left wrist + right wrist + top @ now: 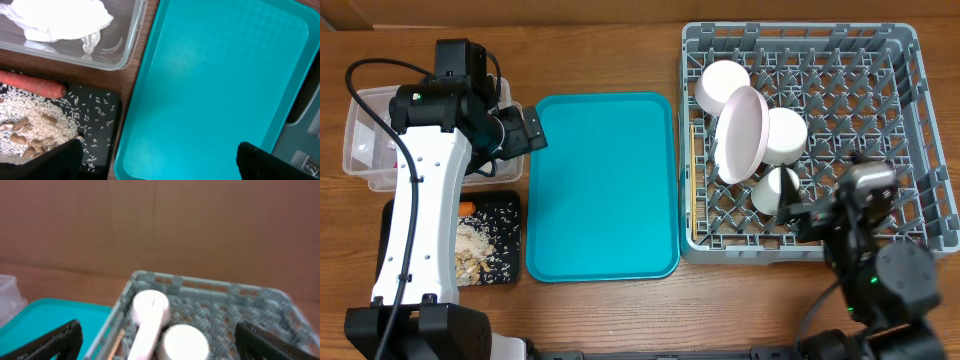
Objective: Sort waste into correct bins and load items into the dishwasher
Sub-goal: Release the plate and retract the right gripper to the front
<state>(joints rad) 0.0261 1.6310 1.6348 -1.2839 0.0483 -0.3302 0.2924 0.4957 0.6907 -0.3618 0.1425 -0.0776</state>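
The left gripper [160,167] is being held spread wide and empty over the large teal plastic serving tray [215,85]. Beside it, a small orange carrot [35,86] and beige rice crumbs [37,107] are being contained in the shallow black rectangular tray [107,100], and a crumpled white wad [60,17] in the clear rectangular plastic tub [127,50]. The right gripper [160,345], likewise spread and empty, is being held over the square grey plastic dish rack [210,287], where a round pale-pink plate [742,135] is being propped.
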